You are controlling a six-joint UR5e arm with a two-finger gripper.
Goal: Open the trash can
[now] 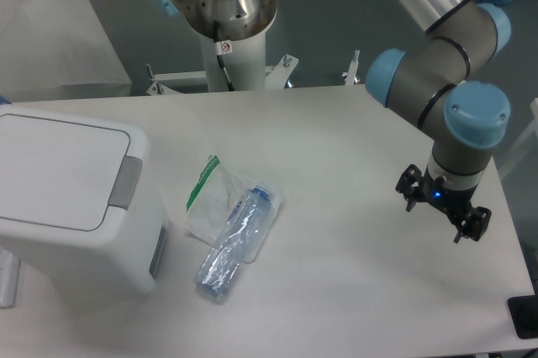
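My claw [444,212] hangs spread and empty near the worktop's [353,173] right edge. The trash can [71,198], boxy smooth white plastic with rounded corners, flat lid shut and a grey rectangular button [124,183], stands at the left edge. A crumpled clear bottle [235,242] lies mid-worktop on a plastic packet [214,198].

On the table [353,282] there is one trash can [71,198], with one flat lid [59,169] and one grey push button [126,183] on it. There is one clear plastic bottle [235,242] and one crumpled plastic packet [210,198] with a green strip along its edge. Two robot arms are in view, and one gripper [443,207] shows, on the arm [454,64] at the right.
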